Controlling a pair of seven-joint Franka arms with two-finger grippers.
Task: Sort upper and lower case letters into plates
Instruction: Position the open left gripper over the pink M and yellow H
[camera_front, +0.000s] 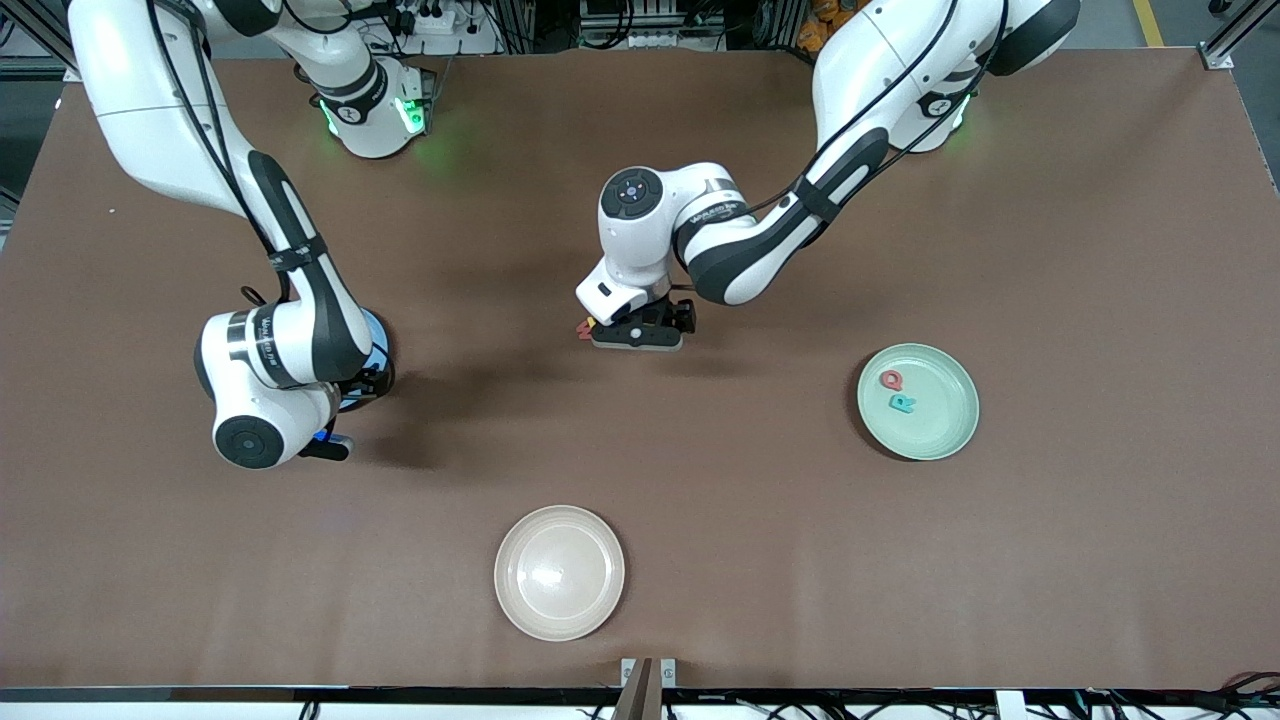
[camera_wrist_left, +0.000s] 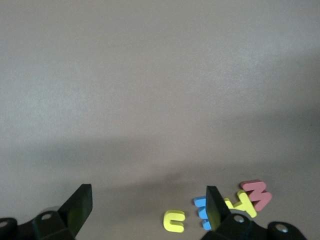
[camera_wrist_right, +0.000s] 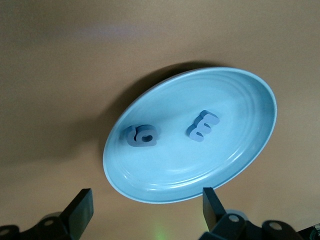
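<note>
Left wrist view: letters beside left gripper

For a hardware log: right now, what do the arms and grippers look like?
Both arms are glossy white with black joint sections, black cables strapped alongside and green-lit base rings. The left gripper and right gripper are black, with flat wedge-shaped fingers.

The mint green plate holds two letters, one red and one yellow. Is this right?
Not quite. In the front view the mint green plate holds two letters, but they are a red letter and a teal letter, not a yellow one.
</note>
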